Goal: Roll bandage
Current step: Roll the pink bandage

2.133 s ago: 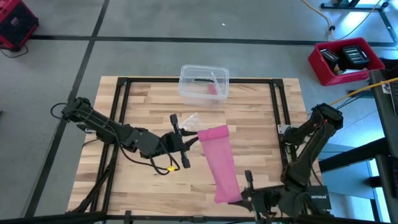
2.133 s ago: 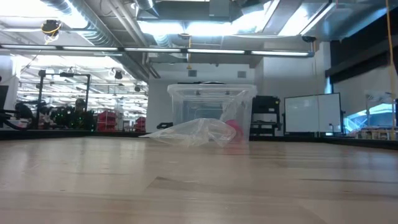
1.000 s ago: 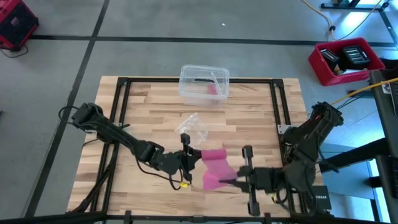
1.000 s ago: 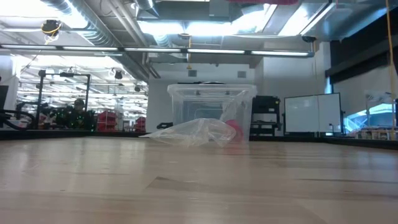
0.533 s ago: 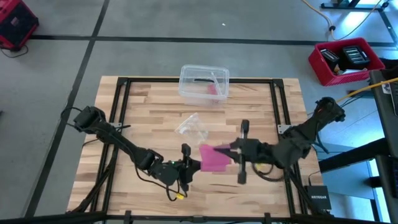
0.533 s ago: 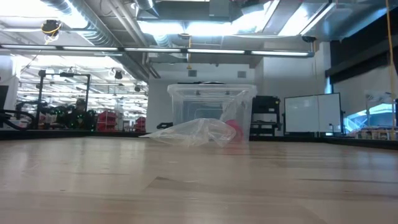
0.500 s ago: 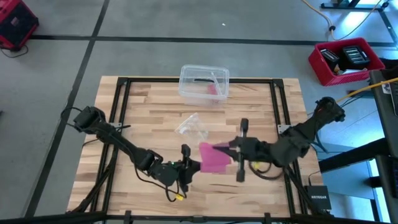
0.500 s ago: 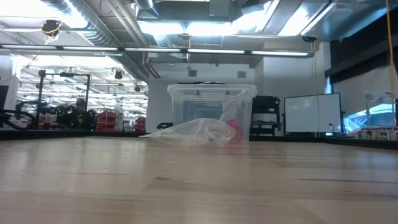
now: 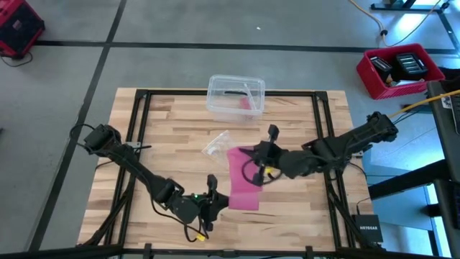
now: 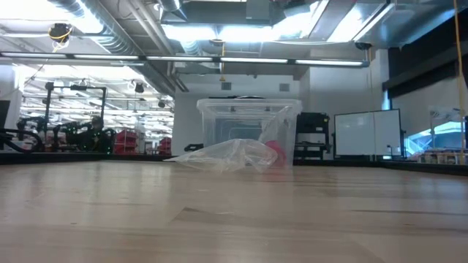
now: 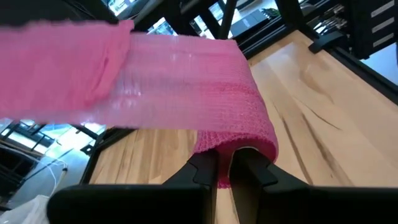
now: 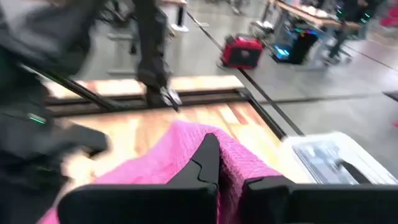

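The bandage (image 9: 241, 180), a pink knit band, hangs in the air between my two grippers and runs from the table's middle toward its near edge. My left gripper (image 9: 223, 202) is shut on its near end, which also shows in the left wrist view (image 11: 186, 74). My right gripper (image 9: 248, 157) is shut on its far end, seen as pink cloth in the right wrist view (image 12: 168, 155). The low view shows neither the bandage nor the grippers. My left gripper pinches the bandage's near end (image 11: 239, 138) between its two fingers (image 11: 202, 168), coming in nearly level from the table's left. The cloth bunches over the fingertips and stretches away as a flat band, clear of the table. My right gripper pinches the bandage's far end (image 12: 239, 155) between its two fingers (image 12: 208, 158), reaching in nearly level from the table's right. The cloth drapes over both fingers, lifted clear of the table; one layer or several, I cannot tell.
A clear plastic box (image 9: 236, 96) stands at the table's far edge, also in the low view (image 10: 248, 128). A crumpled clear wrapper (image 9: 218, 144) lies in front of it, just left of my right gripper. Black frame rails (image 9: 320, 129) run along the table's sides.
My right gripper has swung from near the front edge toward the far edge and the left, carrying its end of the bandage. My left gripper has gone toward the near edge. The bandage has turned about and now runs drawn out from far to near.
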